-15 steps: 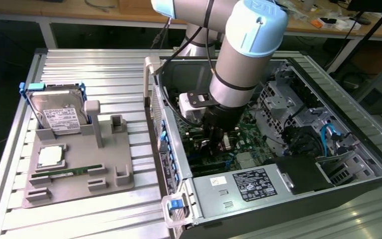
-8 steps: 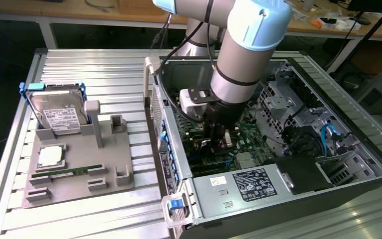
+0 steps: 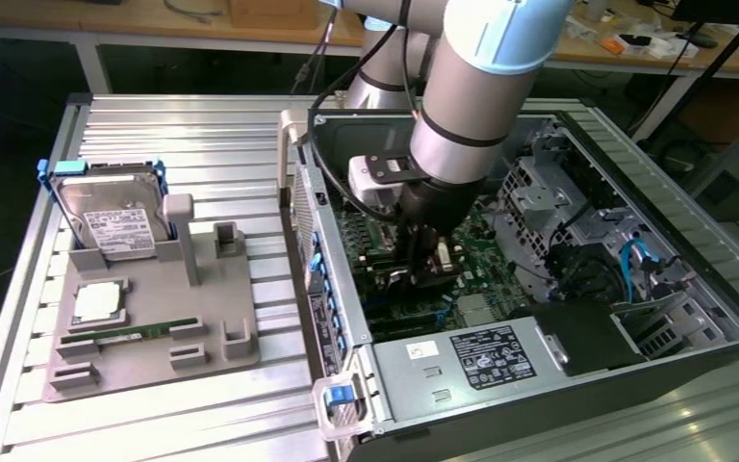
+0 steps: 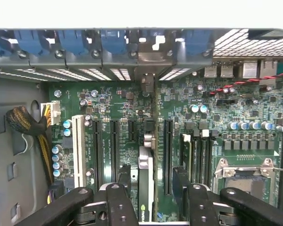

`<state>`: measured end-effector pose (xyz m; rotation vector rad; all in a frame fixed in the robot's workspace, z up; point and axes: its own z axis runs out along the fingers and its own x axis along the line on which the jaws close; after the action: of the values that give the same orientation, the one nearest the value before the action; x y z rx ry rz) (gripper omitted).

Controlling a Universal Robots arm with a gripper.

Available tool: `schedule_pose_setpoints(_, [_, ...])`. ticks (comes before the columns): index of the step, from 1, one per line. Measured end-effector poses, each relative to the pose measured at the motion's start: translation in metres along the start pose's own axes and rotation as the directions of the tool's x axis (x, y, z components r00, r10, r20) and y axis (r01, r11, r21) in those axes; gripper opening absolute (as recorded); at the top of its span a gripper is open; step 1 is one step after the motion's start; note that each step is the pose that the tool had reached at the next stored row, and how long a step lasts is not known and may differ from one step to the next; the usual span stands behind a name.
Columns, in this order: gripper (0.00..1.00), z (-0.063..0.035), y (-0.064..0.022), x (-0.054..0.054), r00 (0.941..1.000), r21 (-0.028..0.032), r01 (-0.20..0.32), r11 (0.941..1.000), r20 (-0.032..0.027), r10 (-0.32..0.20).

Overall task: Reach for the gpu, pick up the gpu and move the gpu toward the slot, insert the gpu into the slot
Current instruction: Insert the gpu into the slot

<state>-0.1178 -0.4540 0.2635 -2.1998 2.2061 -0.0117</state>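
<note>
Claw (image 4: 148, 188) was around gpu (image 4: 145, 188) inside open computer case (image 3: 677, 241).
The claw's fingers (image 4: 124, 176) were open on either side of the gpu, the card standing edge-on over the green motherboard (image 4: 118, 108) among its long slots. A hard drive (image 3: 115, 223) stood in a grey fixture (image 3: 151, 337) near the tabletop's (image 3: 190, 130) far corner.

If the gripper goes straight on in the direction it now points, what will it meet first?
Probably the motherboard. The gripper points straight at it, with the gpu edge-on between its open fingers. Depth is unclear.
</note>
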Motion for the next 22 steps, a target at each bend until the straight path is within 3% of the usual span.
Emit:
schedule_pose_setpoints(8, [0.47, -0.0059, -0.0001, -0.003, 1.0, 0.0003, 0.0, 1.0, 0.0, 0.0])
schedule_pose_setpoints(11, [0.28, -0.0063, 0.0, -0.003, 1.0, -0.0002, 0.0, 1.0, -0.0008, 0.0])
schedule_pose_setpoints(14, [0.23, -0.006, 0.0001, -0.003, 1.0, 0.0002, 0.0, 1.0, -0.0001, 0.0])
schedule_pose_setpoints(15, [0.16, -0.006, 0.0001, -0.003, 1.0, 0.0002, 0.0, 1.0, 0.0, 0.0])
schedule_pose_setpoints(18, [0.16, -0.0061, 0.0002, -0.003, 1.0, 0.0002, 0.0, 1.0, -0.0001, 0.0])
schedule_pose_setpoints(22, [0.16, -0.0141, 0.0002, -0.004, 1.0, 0.0006, 0.0, 1.0, -0.0001, 0.0])
